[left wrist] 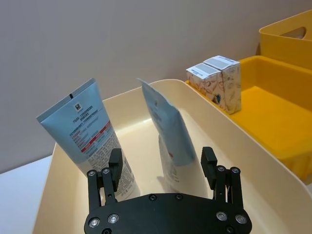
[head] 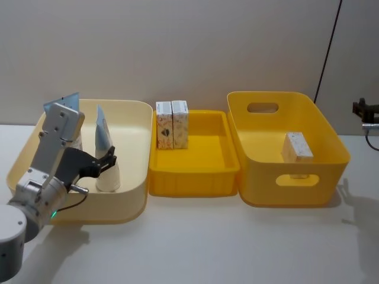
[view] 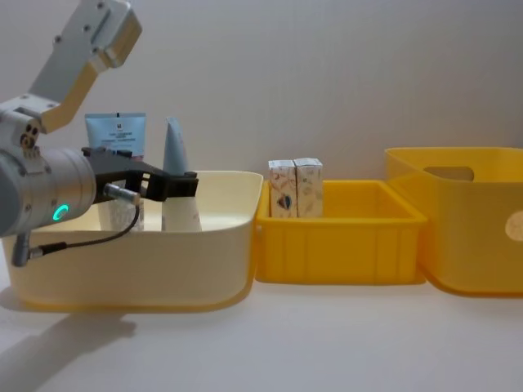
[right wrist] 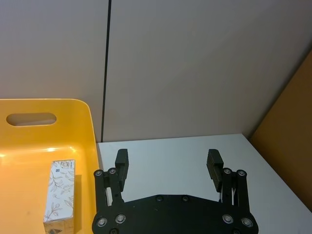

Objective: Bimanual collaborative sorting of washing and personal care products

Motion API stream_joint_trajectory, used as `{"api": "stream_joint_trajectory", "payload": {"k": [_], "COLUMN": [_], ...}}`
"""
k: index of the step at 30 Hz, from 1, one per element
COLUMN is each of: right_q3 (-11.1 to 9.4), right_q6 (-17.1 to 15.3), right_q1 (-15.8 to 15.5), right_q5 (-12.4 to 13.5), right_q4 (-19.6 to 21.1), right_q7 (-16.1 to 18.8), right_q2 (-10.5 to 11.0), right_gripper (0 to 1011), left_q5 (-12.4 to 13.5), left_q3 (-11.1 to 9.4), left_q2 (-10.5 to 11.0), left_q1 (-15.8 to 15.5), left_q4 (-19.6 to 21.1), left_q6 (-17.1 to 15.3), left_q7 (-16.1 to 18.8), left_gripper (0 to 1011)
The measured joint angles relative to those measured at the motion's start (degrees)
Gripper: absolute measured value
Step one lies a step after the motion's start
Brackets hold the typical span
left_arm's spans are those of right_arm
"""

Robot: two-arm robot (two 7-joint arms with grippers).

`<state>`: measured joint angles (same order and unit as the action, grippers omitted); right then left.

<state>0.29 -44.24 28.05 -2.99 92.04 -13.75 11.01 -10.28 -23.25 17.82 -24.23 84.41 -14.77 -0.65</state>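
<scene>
Sorting station, contents on white table (head: 207, 242).
- Left edge: cream plastic bin (head: 135, 139). Holds two pale blue squeeze tubes upright, cap down: red-banded tube (left wrist: 85, 129) at the far left corner, plain-sided tube (left wrist: 168, 131) mid-bin.
- Left gripper (left wrist: 162, 155): inside the cream bin, fingers spread either side of the plain-sided tube, pinching nothing.
- Centre: shallow yellow tray (head: 201, 160). Two small white printed cartons (head: 164, 125) upright, touching, at its far left corner.
- Right: deep yellow handled bin (head: 323, 127), one printed carton (head: 297, 147) inside.
- Right gripper (right wrist: 168, 155): over the table's right edge, spread, empty.
</scene>
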Motion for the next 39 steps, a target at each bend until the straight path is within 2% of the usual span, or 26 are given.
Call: {"api": "stream_joint_trajectory", "payload": {"k": [20,39], "right_q3": [-0.02,-0.02], "right_q6": [0.00,0.00], "right_q1": [0.00,0.00], "right_q5": [0.01,0.01], "right_q4": [0.00,0.01], "right_q7": [0.00,0.00], "right_q2": [0.00,0.00], "right_gripper": [1001,1001], "left_q5": [-2.00,-2.08], "left_q3": [1.60,2.06], "left_q2": [-3.76,-5.04], "left_q1": [-3.54,-4.81], "left_q4": [-8.16,-11.19], "left_q6": [3.54,5.32], "left_q7": [-2.87,-4.23], "left_gripper": [1004,1003]}}
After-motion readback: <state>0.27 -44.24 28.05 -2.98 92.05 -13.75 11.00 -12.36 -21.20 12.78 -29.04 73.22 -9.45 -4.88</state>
